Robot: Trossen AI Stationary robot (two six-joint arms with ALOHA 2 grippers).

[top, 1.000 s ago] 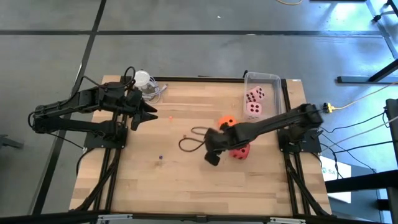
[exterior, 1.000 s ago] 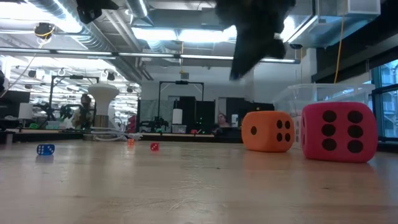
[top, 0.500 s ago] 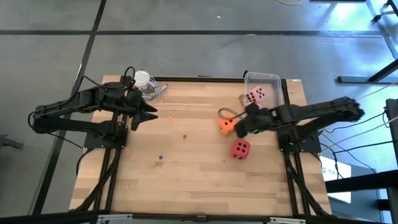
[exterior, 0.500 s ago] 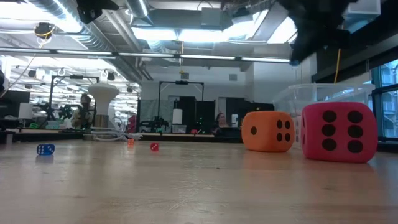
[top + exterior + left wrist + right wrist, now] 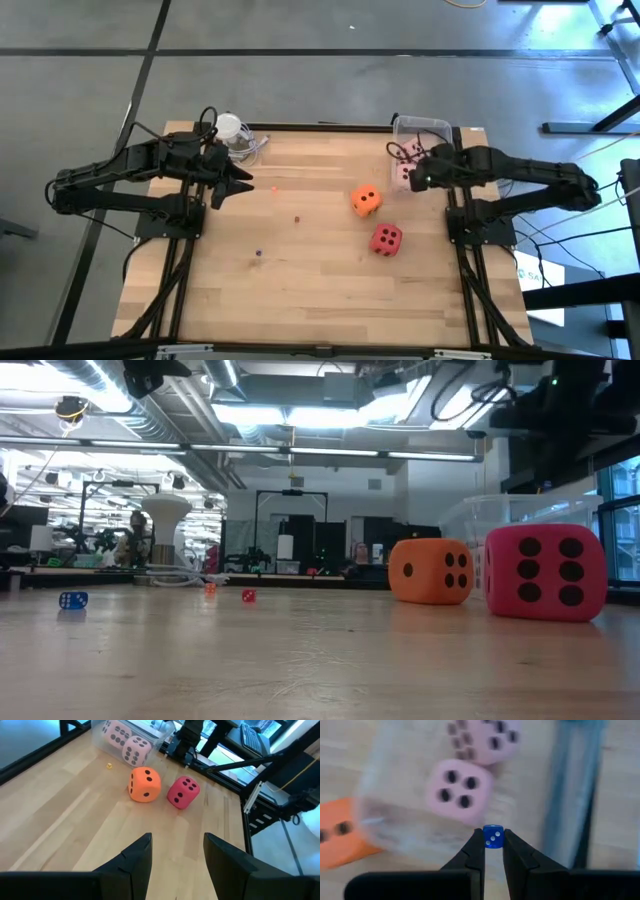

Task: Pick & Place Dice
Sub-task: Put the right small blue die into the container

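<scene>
My right gripper (image 5: pixel 493 840) is shut on a small blue die (image 5: pixel 493 836) and hovers over a clear plastic bin (image 5: pixel 420 123) at the table's far right, also seen as my right gripper (image 5: pixel 416 173). Two pale pink dice (image 5: pixel 460 791) (image 5: pixel 492 734) lie in the bin. The orange die (image 5: pixel 365 200) and the red die (image 5: pixel 386 239) rest on the table, near the bin. My left gripper (image 5: pixel 177 851) is open and waits above the table's far left part. My right gripper pinches the small blue die (image 5: pixel 493 831) by two opposite faces between the free ends of its two fingers. The fingers come from above, pointing down. The die is lifted clear, above the bin and its pink dice.
Tiny dice lie on the wood: a blue one (image 5: pixel 73 600), an orange one (image 5: pixel 210 589) and a red one (image 5: pixel 248 596). A white object with a cable (image 5: pixel 232 132) sits at the far left corner. Bare wood stretches across the table's middle and near side.
My right arm has swung from the table's middle, beside the red die, toward the far right edge and now stands over the bin. The orange and red dice have stayed where they were.
</scene>
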